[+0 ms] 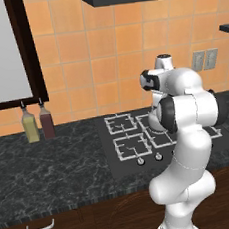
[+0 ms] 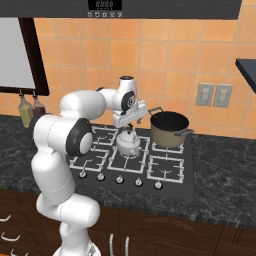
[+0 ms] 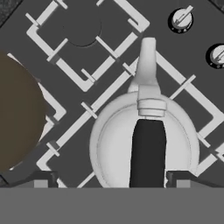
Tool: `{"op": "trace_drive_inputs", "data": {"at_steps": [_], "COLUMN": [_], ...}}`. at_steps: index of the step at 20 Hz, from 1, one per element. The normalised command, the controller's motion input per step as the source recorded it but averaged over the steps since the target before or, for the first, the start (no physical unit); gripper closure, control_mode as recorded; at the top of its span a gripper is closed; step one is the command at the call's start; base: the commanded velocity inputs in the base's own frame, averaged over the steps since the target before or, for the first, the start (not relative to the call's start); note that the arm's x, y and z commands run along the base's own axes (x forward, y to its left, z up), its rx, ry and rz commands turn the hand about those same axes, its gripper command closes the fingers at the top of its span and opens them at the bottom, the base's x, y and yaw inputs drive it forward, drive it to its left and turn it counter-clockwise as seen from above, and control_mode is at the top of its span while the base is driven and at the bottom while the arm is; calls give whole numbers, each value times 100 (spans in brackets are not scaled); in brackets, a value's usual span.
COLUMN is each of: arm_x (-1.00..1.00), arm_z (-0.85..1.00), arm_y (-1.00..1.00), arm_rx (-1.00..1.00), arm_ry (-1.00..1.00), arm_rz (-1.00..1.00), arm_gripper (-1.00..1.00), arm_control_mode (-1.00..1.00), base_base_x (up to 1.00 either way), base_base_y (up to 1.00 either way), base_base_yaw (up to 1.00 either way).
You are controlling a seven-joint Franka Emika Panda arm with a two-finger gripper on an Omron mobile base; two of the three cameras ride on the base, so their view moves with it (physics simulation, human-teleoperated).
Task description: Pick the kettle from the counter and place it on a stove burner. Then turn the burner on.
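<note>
The small silver kettle (image 2: 128, 143) stands upright on the large middle stove burner (image 2: 114, 159) of the black cooktop. My gripper (image 2: 129, 130) hangs straight above it, open, with one finger on each side of the kettle's handle and not touching it. In the hand view the kettle (image 3: 109, 144) lies just below the open gripper (image 3: 110, 180), its dark handle top running up the middle and its spout pointing toward the knobs. The grey wires of the burner (image 3: 183, 85) frame the kettle. My own arm covers the kettle in the left base view. The black counter (image 1: 52, 168) runs on both sides of the cooktop.
A dark lidless pot (image 2: 169, 129) sits on the back right grate, close beside the kettle, and shows as a brown mass (image 3: 17, 113) in the hand view. A row of knobs (image 2: 120, 179) lines the cooktop's front edge. Two bottles (image 1: 37, 124) stand at the wall to the left.
</note>
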Motion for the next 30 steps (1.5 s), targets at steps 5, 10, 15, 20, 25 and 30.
{"op": "trace_drive_inputs", "data": {"at_steps": [5,10,15,20,25,30], "arm_x": [-19,-26,-5,-13,-37,-38], "arm_z": [3,18,26,25,16,2], "arm_y": [22,20,18,23,14,0], "arm_rx": [0,-1,-2,-2,-1,0], "arm_ry": [0,-4,-10,-6,-2,-4], "arm_rz": [-7,-8,-10,-7,1,24], "arm_gripper": [-100,-100,-100,-100,-100,-100], "arm_control_mode": [-100,-100,-100,-100,-100,-100], "base_base_x": [0,0,0,0,0,0], "base_base_y": [0,0,0,0,0,0], "base_base_yaw": [0,0,0,0,0,0]}}
